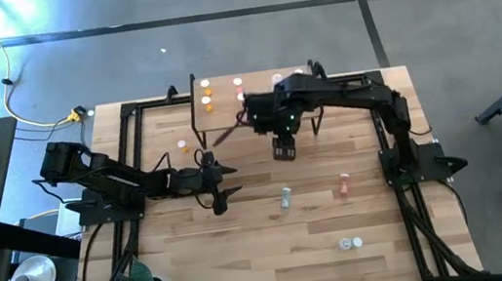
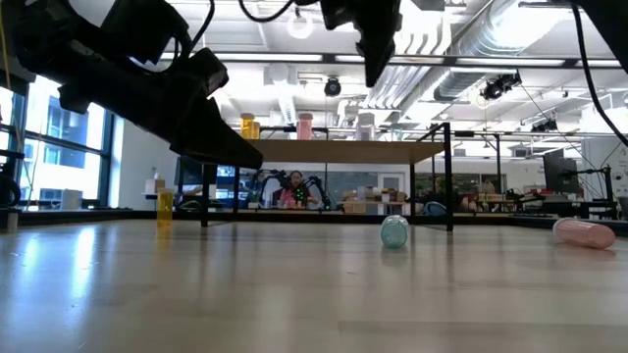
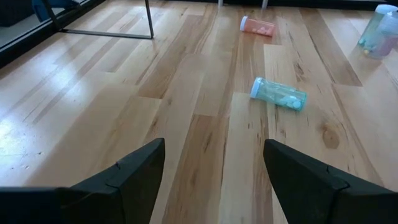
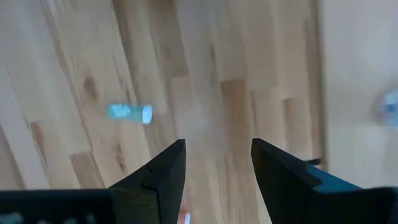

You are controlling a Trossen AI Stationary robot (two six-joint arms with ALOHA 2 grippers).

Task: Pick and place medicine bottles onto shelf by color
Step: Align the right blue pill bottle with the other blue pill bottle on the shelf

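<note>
Teal bottle (image 1: 286, 197) lying mid-table, open wood around, both arms' jaws released, empty.

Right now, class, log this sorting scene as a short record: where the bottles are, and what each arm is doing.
On shelf: orange bottles, pink bottle
Lying on table: teal bottle, pink-red bottle, pale bottle
Standing beside shelf: orange bottle
Left gripper: low over table, jaws open, empty
Right gripper: raised over the table in front of the shelf, jaws open, empty
</note>
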